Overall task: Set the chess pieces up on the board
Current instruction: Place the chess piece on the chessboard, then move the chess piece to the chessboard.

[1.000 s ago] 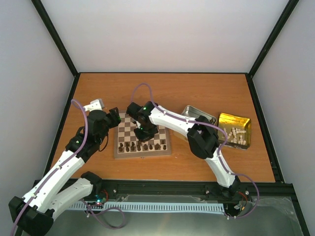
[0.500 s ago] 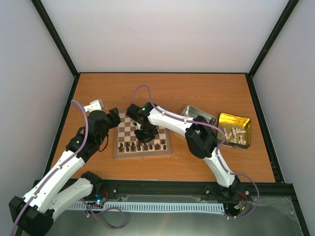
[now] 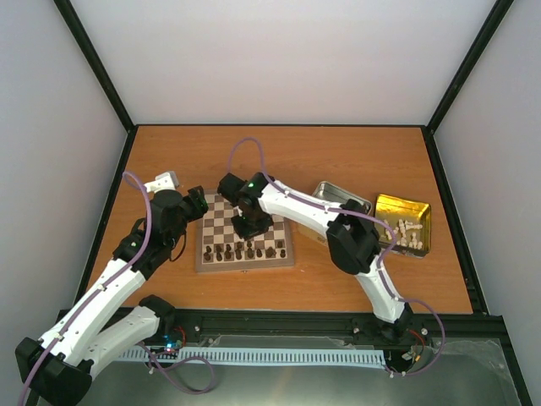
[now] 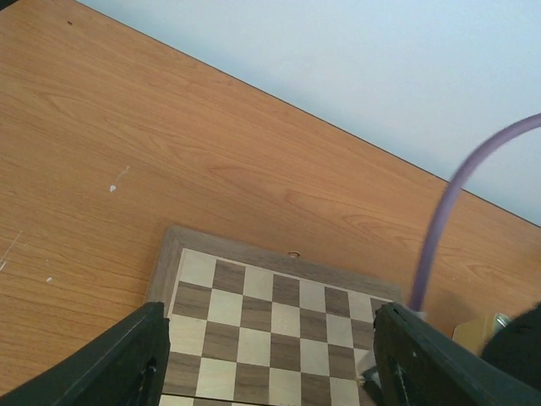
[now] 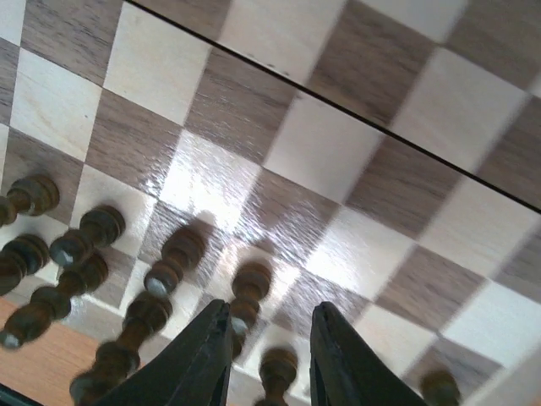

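Chess pieces, the dark ones [image 3: 241, 251], stand in two rows on the one board [image 3: 221, 218], on the arm-base side of the right claw [image 3: 251, 227]. From above they are small but can be roughly counted. The right wrist view shows about ten of them, blurred, mostly to that claw's left and beneath it. Its two fingers [image 5: 207, 355] stand partly apart. One dark piece [image 5: 279, 370] is upright in the gap with space on either side, so it does not look pinched. The left claw [image 3: 196, 205] hangs at the board's left edge, its two fingers [image 4: 127, 359] spread wide with nothing between them and bare squares below. To the right claw's right, two tins sit on the surface [image 3: 338, 152]: a silver tin [image 3: 342, 195] and a gold tin [image 3: 390, 206]. The gold tin holds a heap of white pieces [image 3: 406, 231].
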You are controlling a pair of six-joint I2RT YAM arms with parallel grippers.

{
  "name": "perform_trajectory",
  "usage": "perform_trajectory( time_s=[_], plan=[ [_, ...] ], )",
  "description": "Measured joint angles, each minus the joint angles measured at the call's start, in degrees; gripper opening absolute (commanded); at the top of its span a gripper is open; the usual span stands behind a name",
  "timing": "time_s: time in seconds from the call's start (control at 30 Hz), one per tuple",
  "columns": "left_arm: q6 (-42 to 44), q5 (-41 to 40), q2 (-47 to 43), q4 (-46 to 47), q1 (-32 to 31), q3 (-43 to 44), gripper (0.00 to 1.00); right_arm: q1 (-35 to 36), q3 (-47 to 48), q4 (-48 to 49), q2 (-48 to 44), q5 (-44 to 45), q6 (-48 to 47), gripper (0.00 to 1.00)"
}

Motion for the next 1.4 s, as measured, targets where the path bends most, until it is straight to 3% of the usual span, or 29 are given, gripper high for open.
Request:
perform_trajectory(
  time_s=[0.27,0.4,0.8,1.4],
  plan=[
    [0.3,2.7,-0.1,1.1,0.0,-1.0,0.73,-1.8,-17.6,7.6,-17.8,3.3,4.7,0.20],
    [0.2,4.2,0.0,1.7,0.0,-1.9,0.73,-3.1,-24.6,10.1,-23.4,2.9,6.0,0.12],
    [-0.2,6.2,1.8,2.3,0.0,-2.0,0.73,-3.1,-31.6,13.6,-23.5,0.3,6.7,0.03],
    [-0.3,6.4,1.9,2.2,0.0,-2.0,0.74,-3.1,-33.4,16.0,-19.2,-1.6,6.7,0.03]
  ],
)
